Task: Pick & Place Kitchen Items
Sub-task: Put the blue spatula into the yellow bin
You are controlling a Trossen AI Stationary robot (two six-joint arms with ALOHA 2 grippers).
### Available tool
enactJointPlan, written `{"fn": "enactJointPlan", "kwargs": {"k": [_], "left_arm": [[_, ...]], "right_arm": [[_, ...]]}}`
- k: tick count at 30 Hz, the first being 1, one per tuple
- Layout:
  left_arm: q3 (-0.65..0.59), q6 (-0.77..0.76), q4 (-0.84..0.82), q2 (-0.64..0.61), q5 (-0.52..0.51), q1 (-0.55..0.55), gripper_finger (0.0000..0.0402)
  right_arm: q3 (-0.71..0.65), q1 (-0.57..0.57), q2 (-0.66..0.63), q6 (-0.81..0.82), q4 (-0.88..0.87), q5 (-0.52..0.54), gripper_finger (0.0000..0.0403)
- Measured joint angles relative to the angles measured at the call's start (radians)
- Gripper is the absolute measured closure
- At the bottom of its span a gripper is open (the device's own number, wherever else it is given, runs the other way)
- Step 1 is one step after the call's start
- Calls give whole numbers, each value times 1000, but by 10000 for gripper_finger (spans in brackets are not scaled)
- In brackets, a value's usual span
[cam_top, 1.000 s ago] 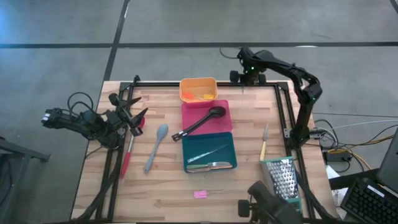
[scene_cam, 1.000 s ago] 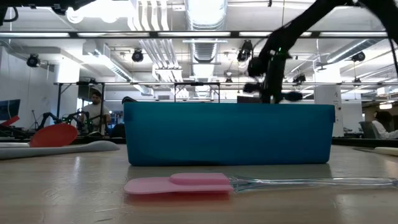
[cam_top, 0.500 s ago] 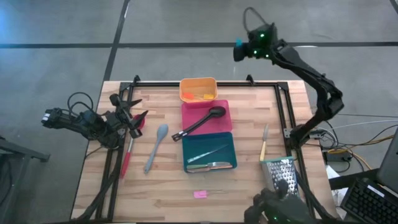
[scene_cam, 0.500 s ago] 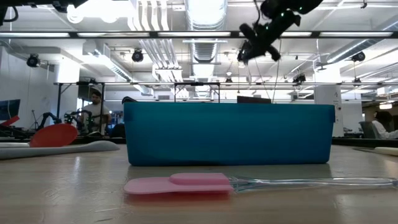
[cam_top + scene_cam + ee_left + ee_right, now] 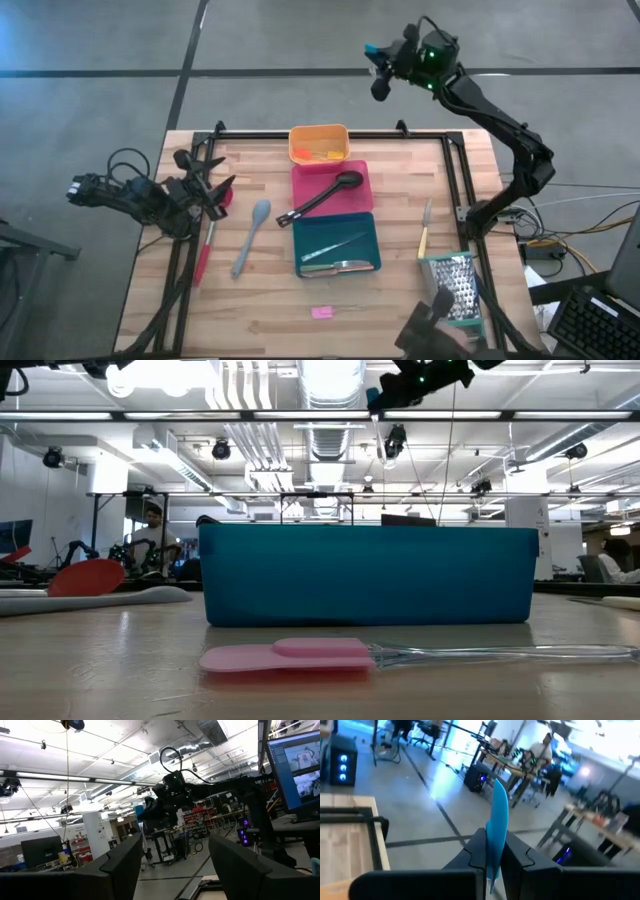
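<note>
My right gripper point(image 5: 376, 68) is high in the air beyond the table's far edge, shut on a small blue spatula point(image 5: 499, 812); it also shows at the top of the low view point(image 5: 385, 395). My left gripper point(image 5: 215, 190) is open at the table's left edge, beside the head of the red spatula point(image 5: 207, 240), which lies flat. In the left wrist view its fingers point(image 5: 120, 865) point up into the room. A grey spoon point(image 5: 250, 238), a yellow-handled knife point(image 5: 424, 228) and a pink spatula point(image 5: 290, 654) lie flat on the table. My right gripper pinches the blue spatula's flat head point(image 5: 492, 837) between its two fingers, the blade standing on edge and sticking out past the fingertips. The thin clear handle point(image 5: 377, 435) hangs down below the gripper. The spatula is lifted clear, high above the table.
Orange tray point(image 5: 318, 143), pink tray point(image 5: 355, 185) with a black spoon point(image 5: 322, 196), and teal tray point(image 5: 370, 235) with knives stand in a row down the middle. A box grater point(image 5: 452, 285) stands at the near right. People sit in the room behind.
My right gripper has risen from just above the table's far edge to high above it, drifting toward the left and turning, with the blue spatula still in its fingers. My left arm has kept still.
</note>
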Motion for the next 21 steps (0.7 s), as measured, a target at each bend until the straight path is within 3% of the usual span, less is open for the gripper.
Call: {"fn": "enactJointPlan", "kwargs": {"k": [13,21], "left_arm": [[2,23,32,0,-10,1,168],[1,-8,18,4,-9,1,168]], "right_arm": [[2,118,78,-145,-4,-68,385],[32,152,163,-96,-106,-62,385]]}}
